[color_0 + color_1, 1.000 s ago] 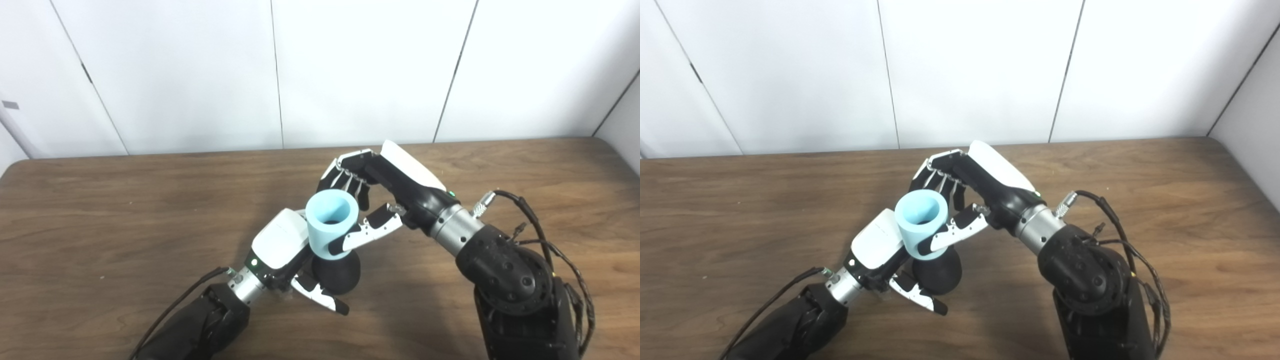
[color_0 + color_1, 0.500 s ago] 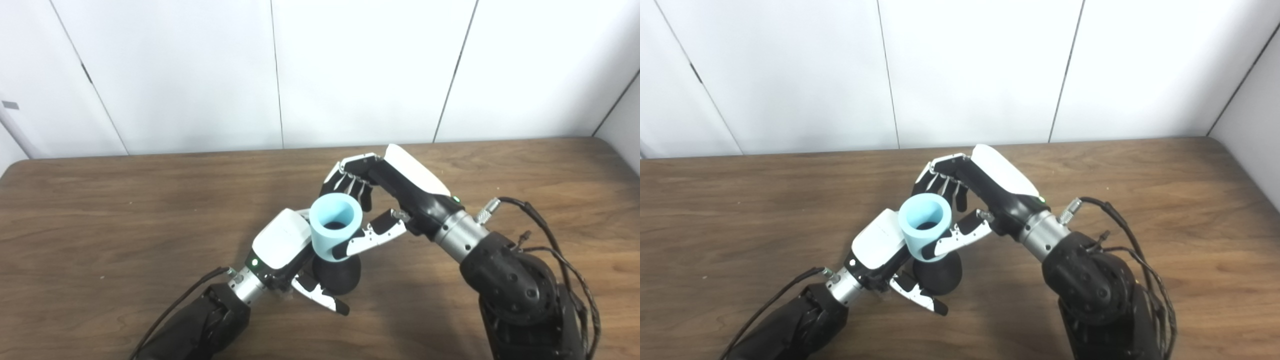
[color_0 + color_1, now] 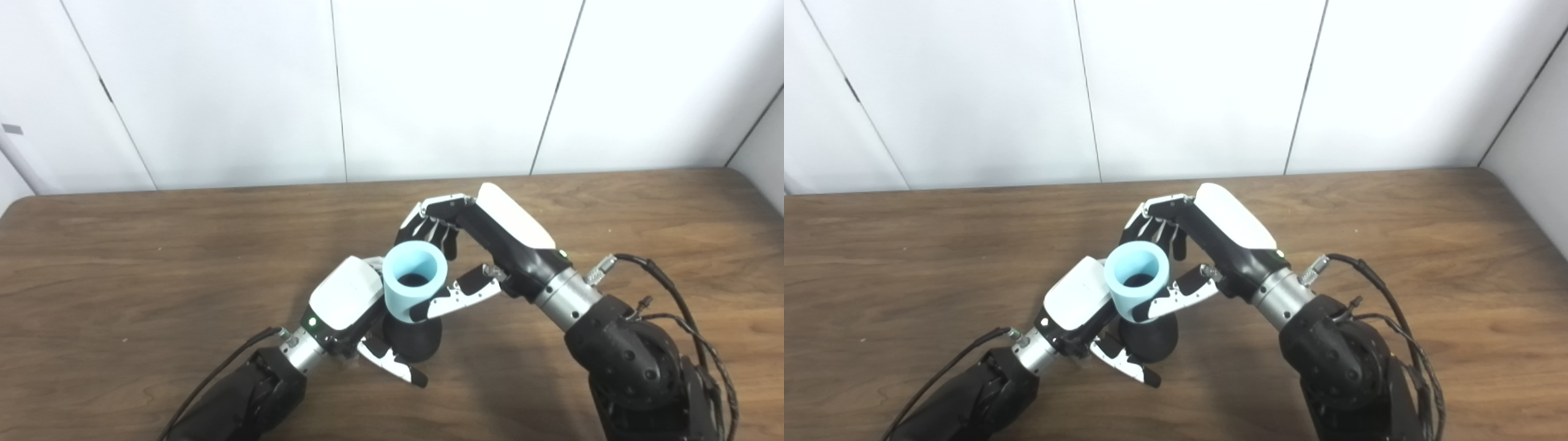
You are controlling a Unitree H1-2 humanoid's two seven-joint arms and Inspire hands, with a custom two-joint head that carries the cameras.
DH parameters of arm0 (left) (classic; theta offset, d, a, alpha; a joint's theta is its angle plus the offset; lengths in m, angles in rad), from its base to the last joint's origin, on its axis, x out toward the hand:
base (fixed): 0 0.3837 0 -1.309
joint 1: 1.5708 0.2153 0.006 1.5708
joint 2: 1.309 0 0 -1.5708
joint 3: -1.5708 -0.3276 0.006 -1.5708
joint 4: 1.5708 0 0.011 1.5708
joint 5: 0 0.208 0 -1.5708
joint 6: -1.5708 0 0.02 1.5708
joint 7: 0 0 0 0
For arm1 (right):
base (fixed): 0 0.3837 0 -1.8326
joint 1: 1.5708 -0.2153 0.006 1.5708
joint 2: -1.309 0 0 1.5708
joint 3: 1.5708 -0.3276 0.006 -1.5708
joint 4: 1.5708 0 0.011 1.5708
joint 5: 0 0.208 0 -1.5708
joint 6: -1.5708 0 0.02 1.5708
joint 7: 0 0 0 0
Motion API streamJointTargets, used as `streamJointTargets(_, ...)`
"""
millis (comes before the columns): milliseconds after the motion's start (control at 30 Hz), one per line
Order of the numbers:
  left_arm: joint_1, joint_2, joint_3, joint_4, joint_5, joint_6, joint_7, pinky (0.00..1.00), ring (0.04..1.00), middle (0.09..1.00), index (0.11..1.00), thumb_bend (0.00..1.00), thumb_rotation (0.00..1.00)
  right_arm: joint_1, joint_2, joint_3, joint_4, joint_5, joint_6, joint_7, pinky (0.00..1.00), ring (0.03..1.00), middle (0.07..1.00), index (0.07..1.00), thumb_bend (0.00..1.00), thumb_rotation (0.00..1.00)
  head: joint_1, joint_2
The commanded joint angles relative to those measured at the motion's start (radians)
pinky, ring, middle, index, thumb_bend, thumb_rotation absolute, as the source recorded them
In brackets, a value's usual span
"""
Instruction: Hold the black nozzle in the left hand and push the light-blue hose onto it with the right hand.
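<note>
The left hand (image 3: 344, 301) is gripping the black nozzle (image 3: 412, 339) while the right hand (image 3: 468, 260) — clasping the light-blue hose (image 3: 414, 288) — is pressing it down over the nozzle, seemingly partly seated.

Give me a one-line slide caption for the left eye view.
Left hand grips the rounded black nozzle while right hand holds the light-blue cylindrical hose on its top, above the wooden table.

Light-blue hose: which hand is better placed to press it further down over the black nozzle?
The right hand. It is already wrapped around the light-blue hose, directly above the black nozzle. The left hand grips the nozzle from the side, so it probably serves best as the brace.
</note>
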Motion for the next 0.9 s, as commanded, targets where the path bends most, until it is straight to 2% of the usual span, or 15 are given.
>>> streamJointTargets(0,0.317,-0.109,-0.11,0.152,-0.058,-0.031,0.073,0.59,0.446,0.47,0.514,0.5,0.0,-0.026,-0.02,0.005,-0.007,-0.026,-0.062,-0.051,0.34,0.412,0.458,0.513,0.52,0.0,-0.001,0.001)
streamJointTargets(200,0.321,-0.109,-0.108,0.15,-0.057,-0.031,0.075,0.59,0.443,0.468,0.519,0.5,0.0,-0.016,-0.02,0.011,-0.005,-0.04,-0.041,-0.053,0.38,0.431,0.447,0.506,0.52,0.0,0.0,0.002)
streamJointTargets(300,0.318,-0.108,-0.114,0.154,-0.056,-0.031,0.083,0.59,0.441,0.468,0.521,0.5,0.0,-0.018,-0.026,0.015,-0.011,-0.052,-0.014,-0.029,0.4,0.429,0.473,0.518,0.52,0.0,-0.002,0.002)
streamJointTargets(333,0.317,-0.108,-0.115,0.154,-0.056,-0.031,0.084,0.59,0.44,0.469,0.521,0.5,0.0,-0.02,-0.028,0.017,-0.015,-0.057,-0.001,-0.017,0.41,0.465,0.511,0.504,0.52,0.07,-0.002,0.002)
streamJointTargets(367,0.317,-0.108,-0.114,0.155,-0.055,-0.031,0.083,0.59,0.441,0.47,0.519,0.5,0.0,-0.022,-0.029,0.018,-0.018,-0.061,0.007,-0.01,0.43,0.502,0.552,0.55,0.76,0.09,-0.002,0.002)
streamJointTargets(400,0.318,-0.109,-0.113,0.156,-0.055,-0.031,0.083,0.59,0.442,0.47,0.518,0.5,0.0,-0.024,-0.03,0.019,-0.02,-0.066,0.011,-0.007,0.44,0.528,0.582,0.584,0.88,0.12,0.0,0.002)
streamJointTargets(467,0.317,-0.109,-0.114,0.156,-0.057,-0.031,0.083,0.59,0.442,0.469,0.518,0.5,0.0,-0.024,-0.025,0.017,-0.023,-0.067,0.017,-0.009,0.48,0.591,0.655,0.664,0.99,0.22,0.0,0.002)
streamJointTargets(500,0.317,-0.109,-0.114,0.157,-0.058,-0.031,0.083,0.59,0.442,0.469,0.519,0.5,0.0,-0.024,-0.021,0.016,-0.027,-0.065,0.025,-0.007,0.51,0.633,0.698,0.711,1.0,0.25,0.0,0.002)
streamJointTargets(533,0.316,-0.11,-0.113,0.158,-0.059,-0.031,0.081,0.59,0.442,0.469,0.519,0.5,0.0,-0.024,-0.02,0.015,-0.028,-0.06,0.034,-0.002,0.52,0.641,0.706,0.72,1.0,0.25,-0.002,0.0)
streamJointTargets(667,0.314,-0.111,-0.113,0.161,-0.056,-0.031,0.079,0.6,0.445,0.467,0.517,0.5,0.0,-0.026,-0.014,0.004,-0.037,-0.026,0.079,0.021,0.67,0.796,0.858,0.906,1.0,0.34,-0.001,0.0)
streamJointTargets(733,0.315,-0.112,-0.111,0.16,-0.053,-0.031,0.078,0.6,0.446,0.467,0.517,0.5,0.0,-0.028,-0.015,0.003,-0.039,-0.018,0.087,0.023,0.7,0.824,0.892,0.939,1.0,0.35,-0.001,0.0)
streamJointTargets(867,0.316,-0.114,-0.107,0.161,-0.05,-0.03,0.075,0.6,0.448,0.466,0.516,0.5,0.0,-0.03,-0.022,0.006,-0.04,-0.013,0.103,0.03,0.71,0.832,0.897,0.94,1.0,0.35,-0.001,-0.001)
